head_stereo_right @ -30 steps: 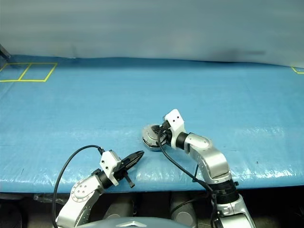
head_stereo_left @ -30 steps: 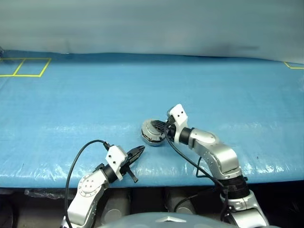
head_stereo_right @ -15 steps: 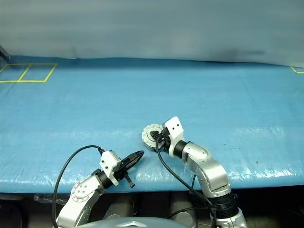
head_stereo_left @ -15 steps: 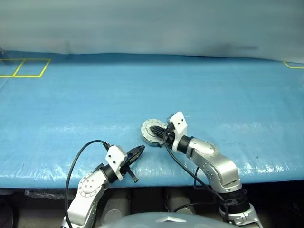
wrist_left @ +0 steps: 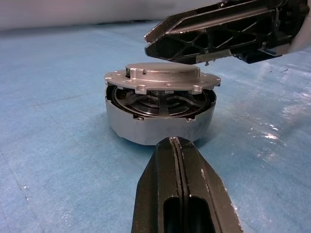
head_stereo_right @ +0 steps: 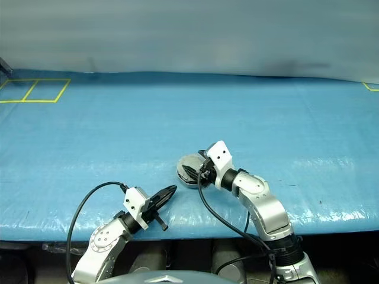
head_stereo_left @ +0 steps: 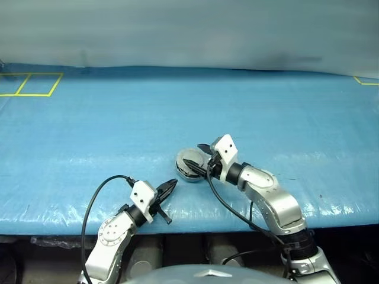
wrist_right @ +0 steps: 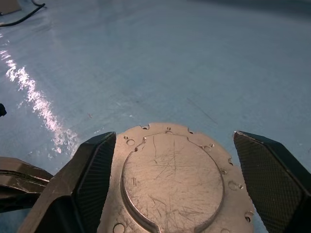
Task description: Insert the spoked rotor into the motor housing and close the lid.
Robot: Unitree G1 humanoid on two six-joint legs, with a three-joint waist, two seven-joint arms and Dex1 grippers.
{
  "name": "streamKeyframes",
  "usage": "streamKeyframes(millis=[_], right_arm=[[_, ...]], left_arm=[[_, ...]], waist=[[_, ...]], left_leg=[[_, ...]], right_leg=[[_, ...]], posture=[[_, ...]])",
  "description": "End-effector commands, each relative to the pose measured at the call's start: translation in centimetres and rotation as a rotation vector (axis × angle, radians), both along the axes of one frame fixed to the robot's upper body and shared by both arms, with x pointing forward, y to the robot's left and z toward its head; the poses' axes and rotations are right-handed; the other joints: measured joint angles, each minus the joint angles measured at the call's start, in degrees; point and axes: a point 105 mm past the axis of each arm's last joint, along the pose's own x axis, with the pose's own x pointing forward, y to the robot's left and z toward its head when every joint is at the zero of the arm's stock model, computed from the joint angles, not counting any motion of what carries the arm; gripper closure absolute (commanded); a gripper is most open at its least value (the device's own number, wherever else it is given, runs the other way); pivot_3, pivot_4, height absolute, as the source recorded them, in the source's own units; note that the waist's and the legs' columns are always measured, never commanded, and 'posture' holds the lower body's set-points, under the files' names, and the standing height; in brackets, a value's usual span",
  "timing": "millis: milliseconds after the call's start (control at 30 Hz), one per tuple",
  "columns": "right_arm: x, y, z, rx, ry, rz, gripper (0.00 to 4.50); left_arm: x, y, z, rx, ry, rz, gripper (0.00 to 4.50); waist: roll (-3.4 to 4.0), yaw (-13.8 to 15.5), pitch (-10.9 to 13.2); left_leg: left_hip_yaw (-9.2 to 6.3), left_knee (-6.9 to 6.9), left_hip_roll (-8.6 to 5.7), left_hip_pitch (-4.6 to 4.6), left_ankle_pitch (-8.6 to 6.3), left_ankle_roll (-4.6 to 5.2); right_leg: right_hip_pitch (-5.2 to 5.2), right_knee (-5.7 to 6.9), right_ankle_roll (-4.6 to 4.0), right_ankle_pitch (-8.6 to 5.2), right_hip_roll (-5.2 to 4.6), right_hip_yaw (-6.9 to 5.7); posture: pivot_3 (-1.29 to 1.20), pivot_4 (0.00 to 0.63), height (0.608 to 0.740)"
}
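Observation:
The motor housing (wrist_left: 160, 124), a round silver case, stands on the blue table near its front edge. The lid (wrist_left: 163, 77) lies on top of it with its plain flat face (wrist_right: 172, 179) up. Through the gap under the lid I see the silver spokes of the spoked rotor (wrist_left: 160, 103) inside the case. My right gripper (head_stereo_left: 194, 155) hovers over the lid, open, with one finger (wrist_right: 92, 179) on each side and nothing held. The left gripper (head_stereo_left: 170, 185) is shut and empty, its tips (wrist_left: 177, 145) pointing at the housing from a short way in front.
The blue plastic-covered table (head_stereo_left: 266, 118) stretches wide on all sides of the housing. Yellow tape squares (head_stereo_left: 32, 83) mark its far left corner. A black cable (head_stereo_left: 95, 201) loops beside my left arm at the table's front edge.
The right gripper has laid the tilted lid flat on the housing and opened, letting it go. The left gripper has kept still.

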Motion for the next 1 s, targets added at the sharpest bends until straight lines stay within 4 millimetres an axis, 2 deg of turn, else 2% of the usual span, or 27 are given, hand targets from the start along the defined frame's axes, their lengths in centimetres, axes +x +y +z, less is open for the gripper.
streamKeyframes(millis=[33,467,567,633,667,1000], right_arm=[[0.1,0.4,0.6,0.007,-0.039,0.005,0.04],[0.6,-0.3,-1.3,-0.06,-0.026,-0.08,0.04],[0.5,-0.3,-1.3,-0.052,-0.023,-0.081,0.6],[0.5,-0.2,-1.2,-0.046,-0.023,-0.082,1.28],[0.4,-0.2,-1.1,-0.044,-0.025,-0.082,1.46],[0.1,0.5,-1.0,-0.043,-0.034,-0.072,1.45]], left_arm=[[0.2,0.2,0.7,-0.017,-0.034,0.026,4.5],[0.5,0.4,1.0,-0.011,-0.045,0.046,4.5],[0.6,0.5,1.0,-0.004,-0.046,0.053,4.5],[0.7,0.6,1.0,-0.001,-0.047,0.055,4.5],[0.7,0.6,1.0,0.0,-0.047,0.056,4.5],[0.9,0.6,1.0,0.003,-0.046,0.051,4.5]], waist=[[0.0,0.0,0.0],[0.0,0.1,0.0],[0.0,0.1,0.0],[0.0,0.2,0.0],[0.0,0.2,0.0],[0.0,0.2,0.0]], left_leg=[[0.0,0.0,0.0,0.0,0.0,0.0],[0.0,0.0,-0.01,0.0,0.0,0.0],[0.0,0.0,0.0,0.01,0.0,0.0],[-0.01,0.01,0.0,0.01,0.0,0.0],[0.0,0.01,0.0,0.01,0.0,0.0],[-0.01,0.0,0.0,-0.01,0.0,0.0]], right_leg=[[0.0,0.0,0.0,0.0,0.0,0.0],[0.0,0.0,0.0,0.0,0.0,0.0],[0.01,0.0,0.0,0.0,0.0,0.0],[0.01,0.0,0.0,0.0,0.0,0.0],[0.01,0.0,0.0,0.0,0.0,0.0],[0.0,0.0,0.0,0.0,0.0,0.0]], posture=[[0.0,0.15,0.74],[0.0,0.15,0.74],[0.0,0.15,0.74],[0.0,0.15,0.74],[0.0,0.15,0.74],[0.0,0.15,0.74]])
